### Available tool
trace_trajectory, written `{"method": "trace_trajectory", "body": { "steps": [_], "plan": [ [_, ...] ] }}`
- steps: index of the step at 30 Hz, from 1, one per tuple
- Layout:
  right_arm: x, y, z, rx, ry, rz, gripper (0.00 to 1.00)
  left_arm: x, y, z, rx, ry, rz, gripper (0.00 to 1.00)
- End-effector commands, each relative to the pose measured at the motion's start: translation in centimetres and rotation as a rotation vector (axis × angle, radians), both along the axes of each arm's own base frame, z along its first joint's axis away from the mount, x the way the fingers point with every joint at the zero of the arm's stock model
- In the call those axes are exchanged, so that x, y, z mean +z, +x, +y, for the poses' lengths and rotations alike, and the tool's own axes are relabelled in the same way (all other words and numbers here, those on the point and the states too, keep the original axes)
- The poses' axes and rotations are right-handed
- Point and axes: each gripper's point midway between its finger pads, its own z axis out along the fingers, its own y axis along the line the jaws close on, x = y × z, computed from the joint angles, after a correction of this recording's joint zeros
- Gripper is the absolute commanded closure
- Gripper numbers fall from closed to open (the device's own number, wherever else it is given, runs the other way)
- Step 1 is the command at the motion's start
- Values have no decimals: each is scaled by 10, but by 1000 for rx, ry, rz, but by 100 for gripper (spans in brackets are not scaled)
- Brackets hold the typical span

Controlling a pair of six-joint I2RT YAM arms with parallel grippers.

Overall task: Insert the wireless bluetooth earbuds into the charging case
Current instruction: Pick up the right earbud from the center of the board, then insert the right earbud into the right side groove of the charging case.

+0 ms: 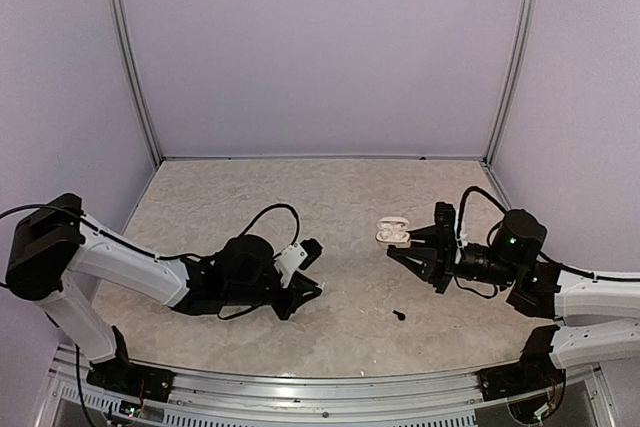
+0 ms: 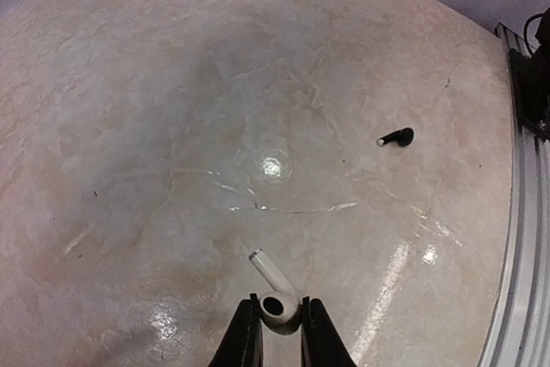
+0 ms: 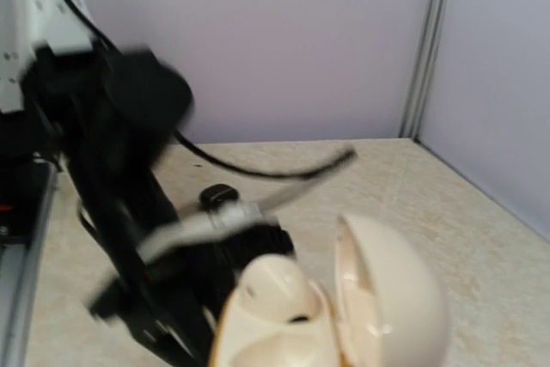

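From above, a beige marbled table [image 1: 200,197] walled in lilac is seen. The open white charging case [image 1: 393,233] is clamped by the right gripper [image 1: 398,247], and a black earbud [image 1: 400,315] lies nearer the bases than the case. Only in the left wrist view is a white earbud [image 2: 277,296] shown pinched by the left gripper [image 2: 277,320]. The case's hollow interior is shown in the right wrist view and, smaller, from above.

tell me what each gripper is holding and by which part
The left gripper pinches a white earbud by its bulb end, stem sticking out. The right gripper holds the open white charging case; the grip spot is hidden.
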Motion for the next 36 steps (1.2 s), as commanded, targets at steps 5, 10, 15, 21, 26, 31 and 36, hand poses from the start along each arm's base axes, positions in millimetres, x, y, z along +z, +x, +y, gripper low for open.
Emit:
{"method": "trace_trajectory", "body": {
  "steps": [5, 10, 15, 21, 26, 31, 36],
  "plan": [
    [-1, 23, 8, -76, -25, -203, 100, 113, -58, -16, -203, -237, 189, 96],
    [2, 27, 11, -91, -36, -287, 100, 171, -86, -22, -316, -326, 271, 96],
    [4, 24, 15, -91, -46, -368, 100, 199, -97, -30, -346, -352, 365, 96],
    [5, 20, 28, -90, -100, -466, 100, 212, -101, -42, -358, -373, 503, 97],
    [7, 16, 34, -99, -119, -501, 100, 215, -99, -49, -343, -397, 605, 97],
    [5, 9, 39, -87, -137, -517, 100, 221, -87, -54, -300, -438, 660, 98],
    [1, 6, 43, -87, -153, -523, 100, 222, -81, -56, -262, -464, 693, 98]
  ]
}}
